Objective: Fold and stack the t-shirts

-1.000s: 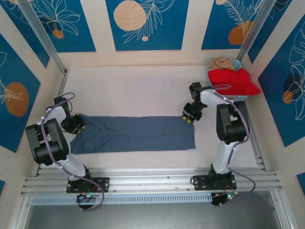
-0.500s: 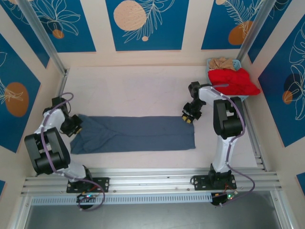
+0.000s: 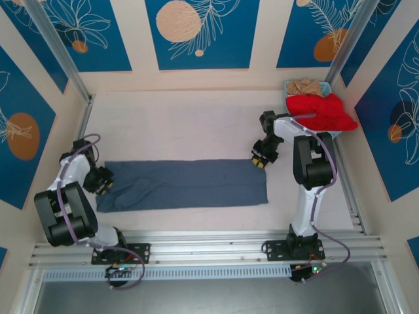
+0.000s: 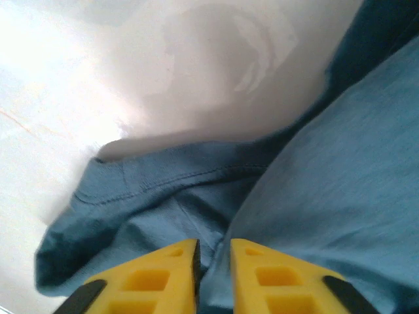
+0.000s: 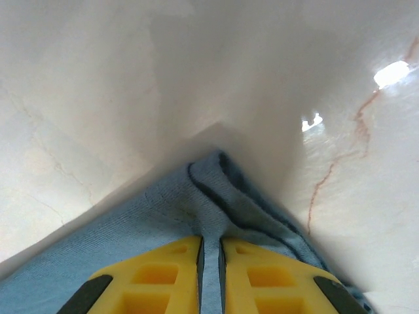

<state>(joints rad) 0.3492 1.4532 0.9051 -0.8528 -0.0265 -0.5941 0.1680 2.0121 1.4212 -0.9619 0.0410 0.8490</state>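
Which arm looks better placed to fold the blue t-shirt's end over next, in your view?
Right, probably: the right gripper pinches the blue t-shirt's far right corner; the left gripper's hold on the bunched left end is unclear.

Cream tabletop (image 3: 183, 118) with a plain slate-blue t-shirt (image 3: 183, 184); at its far right corner, a light-blue basket (image 3: 288, 87) holds a red t-shirt (image 3: 321, 111) and a beige t-shirt (image 3: 306, 86). Wall panels (image 3: 196, 33): deep blue, with peach discs and pale leaf outlines. Left pincer (image 4: 213, 247) and right pincer (image 5: 210, 242): yellow.

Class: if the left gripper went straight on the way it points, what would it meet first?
The left gripper would likely first meet the bunched blue t-shirt; bare table lies beyond.
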